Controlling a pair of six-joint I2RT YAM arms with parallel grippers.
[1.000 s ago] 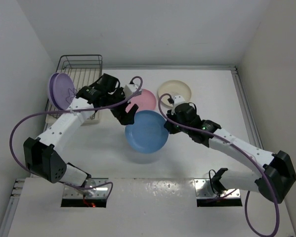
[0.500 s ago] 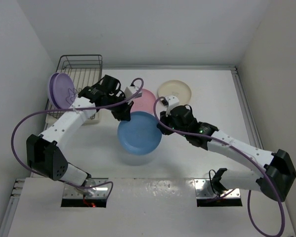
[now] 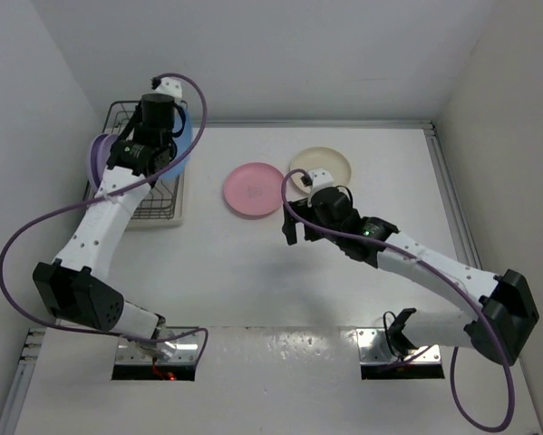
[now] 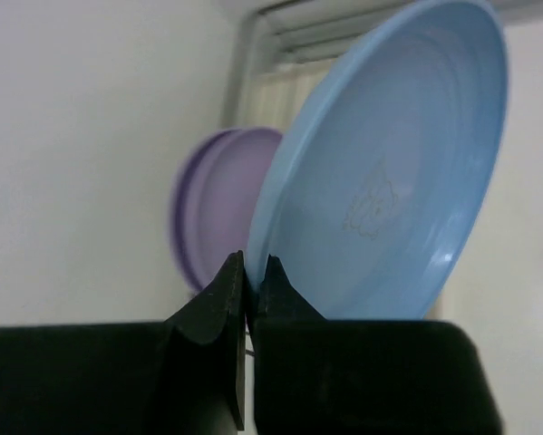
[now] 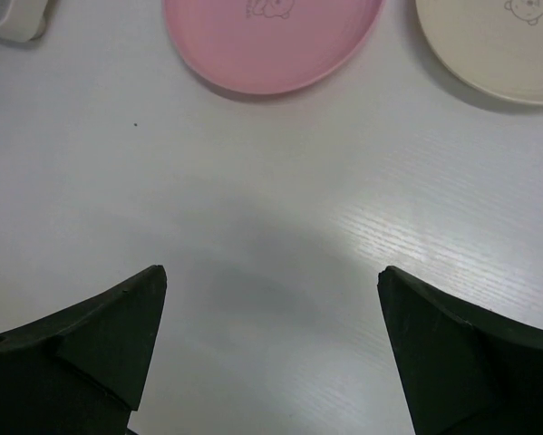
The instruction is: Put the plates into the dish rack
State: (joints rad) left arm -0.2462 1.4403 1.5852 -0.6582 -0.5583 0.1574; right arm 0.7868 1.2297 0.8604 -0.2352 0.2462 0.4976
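My left gripper [image 3: 167,148] [image 4: 250,268] is shut on the rim of the blue plate [image 3: 186,136] [image 4: 389,181] and holds it on edge above the dish rack [image 3: 126,113]. Left of it two lilac plates stand upright at the rack's left side. The pink plate [image 3: 254,188] [image 5: 271,41] and the cream plate [image 3: 330,165] [image 5: 498,45] lie flat on the table. My right gripper [image 3: 296,223] [image 5: 271,276] hovers wide open over bare table just in front of the pink plate, with nothing between its fingers.
The rack's cream tray base [image 3: 158,217] [image 5: 13,23] sits at the table's far left corner, close to the left wall. White walls close in the left, back and right sides of the table.
The blue plate went from my right gripper to my left, which shut on its rim and swung it up and left over the rack. My right gripper opened and stayed near the centre.
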